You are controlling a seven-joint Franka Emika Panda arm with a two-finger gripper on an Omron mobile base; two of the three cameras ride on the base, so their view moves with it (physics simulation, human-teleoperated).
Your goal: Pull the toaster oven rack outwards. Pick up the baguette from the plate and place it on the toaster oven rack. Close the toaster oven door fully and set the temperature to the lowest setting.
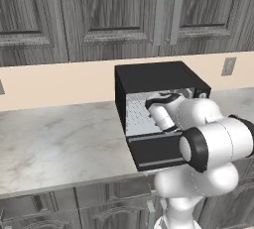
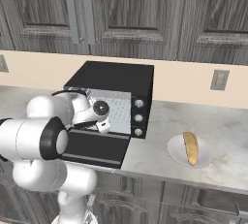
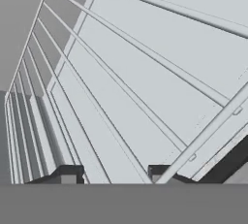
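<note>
A: Where is the toaster oven (image 2: pixel 114 103) found?

B: It is seen on the marble counter (image 1: pixel 54 143), backed against the beige wall, below dark wood cabinets (image 2: pixel 135 12). Its three knobs (image 2: pixel 139 118) are stacked on the right of its front.

A: How is the toaster oven door (image 2: pixel 94 149) positioned?

B: It is dropped open, lying roughly level in front of the cavity, out toward the counter's front edge.

A: And the toaster oven rack (image 3: pixel 126 92)?

B: Its thin bars are seen close up in the hand view, running diagonally across the light grey interior. In the left base view the rack (image 1: pixel 135 115) is seen low inside the cavity. How far out it sits cannot be told.

A: Where is the end effector (image 3: pixel 114 174) placed?

B: It is reached into the oven opening over the open door, with the arm's wrist just in front of the cavity. The two dark fingertips (image 3: pixel 68 173) are shown apart, with rack bars seen between them. Whether a bar is pinched or merely straddled cannot be told.

A: Where is the baguette (image 2: pixel 191 147) located?

B: It is laid on the plate (image 2: pixel 175 151), which is set on the counter to the right of the oven, well apart from the end effector. The loaf is stretched across the dish from its back toward its front.
</note>
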